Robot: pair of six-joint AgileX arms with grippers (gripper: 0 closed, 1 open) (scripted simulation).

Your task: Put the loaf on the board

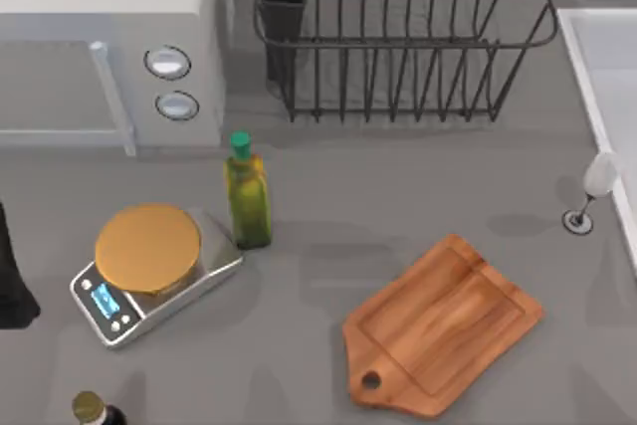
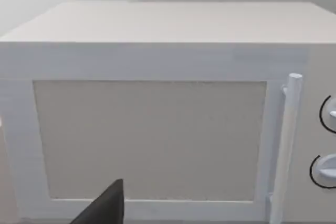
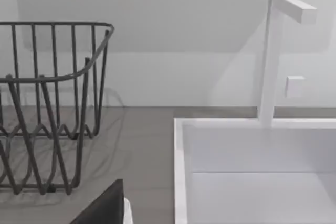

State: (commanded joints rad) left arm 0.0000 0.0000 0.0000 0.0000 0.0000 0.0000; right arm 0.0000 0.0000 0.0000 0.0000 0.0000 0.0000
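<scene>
Reddish-brown rectangular wooden board (image 1: 444, 325) lies well right of the silver kitchen scale (image 1: 149, 281), the left arm (image 1: 10, 281) beyond the scale's left, grip state indeterminable.

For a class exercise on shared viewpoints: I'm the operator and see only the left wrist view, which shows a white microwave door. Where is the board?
Observer: In the top view the board lies flat at the table's front right, with its handle hole toward the near left.
Operator: What stands to its left?
Observer: An oil bottle stands upright there, beside a kitchen scale.
Operator: And behind the board?
Observer: A wire dish rack, with a sink to its right.
</scene>
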